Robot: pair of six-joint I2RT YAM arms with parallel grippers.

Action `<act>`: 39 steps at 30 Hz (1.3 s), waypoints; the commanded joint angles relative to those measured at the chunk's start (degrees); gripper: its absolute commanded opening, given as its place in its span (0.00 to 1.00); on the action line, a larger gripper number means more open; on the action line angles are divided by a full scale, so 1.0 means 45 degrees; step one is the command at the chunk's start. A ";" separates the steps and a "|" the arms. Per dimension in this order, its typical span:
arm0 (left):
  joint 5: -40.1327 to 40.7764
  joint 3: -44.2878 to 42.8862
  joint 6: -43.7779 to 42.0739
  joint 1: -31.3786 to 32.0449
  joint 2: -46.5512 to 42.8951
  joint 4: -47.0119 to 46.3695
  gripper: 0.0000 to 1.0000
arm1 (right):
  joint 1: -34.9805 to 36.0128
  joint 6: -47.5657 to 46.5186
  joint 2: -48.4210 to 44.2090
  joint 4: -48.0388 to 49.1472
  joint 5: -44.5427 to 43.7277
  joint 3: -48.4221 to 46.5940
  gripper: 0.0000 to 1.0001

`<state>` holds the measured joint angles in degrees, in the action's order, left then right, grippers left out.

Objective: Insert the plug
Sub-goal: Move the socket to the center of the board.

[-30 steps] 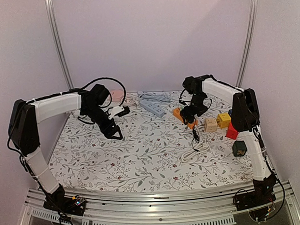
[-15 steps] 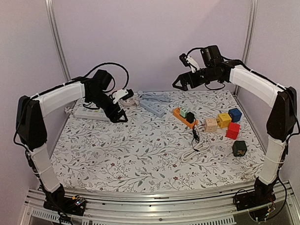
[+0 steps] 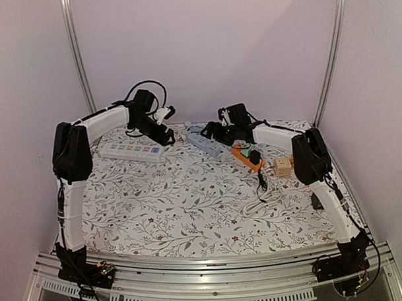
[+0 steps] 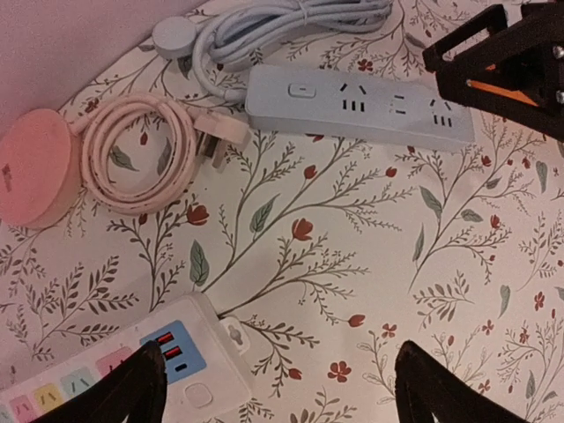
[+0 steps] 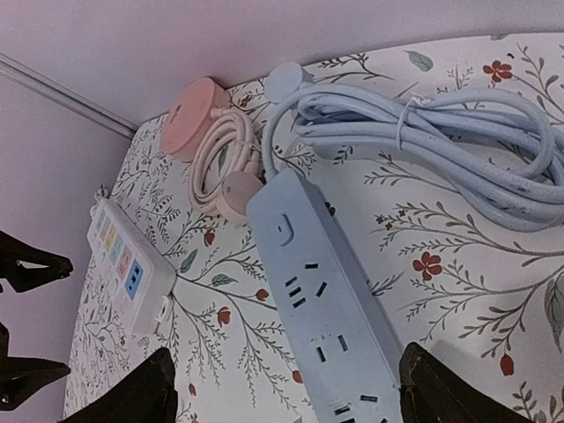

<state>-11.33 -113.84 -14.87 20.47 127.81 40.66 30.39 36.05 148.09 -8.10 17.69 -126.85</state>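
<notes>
Well beyond L jaws: plug [image 4: 227, 137].

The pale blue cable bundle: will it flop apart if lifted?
Probably floppy: the cable bundle lies in soft loops. A tie around its middle should hold them together. It seems joined to the blue power strip, so lifting may drag that.

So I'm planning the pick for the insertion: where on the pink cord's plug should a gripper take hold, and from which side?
Probably the plug by its body, pinched across its two long sides from straight above. It lies flat on the cloth with the coiled pink cord crowding its cable end, so a sideways approach looks blocked there.
</notes>
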 commanded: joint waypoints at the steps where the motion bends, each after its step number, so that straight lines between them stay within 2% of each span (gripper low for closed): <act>1: -0.0892 -0.0771 0.1717 -0.0067 0.0997 -0.0078 0.88 | 0.0006 0.1333 0.1267 0.0077 -0.1237 -0.1814 0.85; 6: -0.1191 -0.1164 0.2420 -0.0053 0.1746 -0.0307 0.87 | 0.0256 0.1805 0.2240 -0.0502 -0.1645 -0.2505 0.80; 12: -0.0975 -0.1555 0.2732 -0.0094 0.2226 -0.0267 0.87 | 0.1207 0.2359 0.2980 -0.0831 -0.0934 -0.2710 0.72; 18: -0.0851 -0.1492 0.2866 -0.0103 0.2265 -0.0269 0.88 | 0.1984 0.1873 0.2636 -0.1244 0.0278 -0.2202 0.66; 28: -0.0203 -0.1022 0.2833 0.0282 0.2333 -0.0324 0.99 | 0.3707 -0.0365 -0.0097 -0.1270 0.2051 0.0720 0.62; 33: 0.0669 -0.1117 0.2246 0.1113 0.2598 -0.0461 0.99 | 0.3976 -0.1837 -0.3007 -0.1323 0.0533 0.3785 0.65; 39: 0.2073 -0.3255 0.2319 0.1537 0.4441 0.0579 0.99 | 0.3982 -0.3279 -0.7142 -0.2112 -0.2362 0.7373 0.71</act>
<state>-7.51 -123.20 -3.64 26.02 141.64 40.07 49.50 27.79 128.62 -15.09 17.28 -100.07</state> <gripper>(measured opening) 0.995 0.687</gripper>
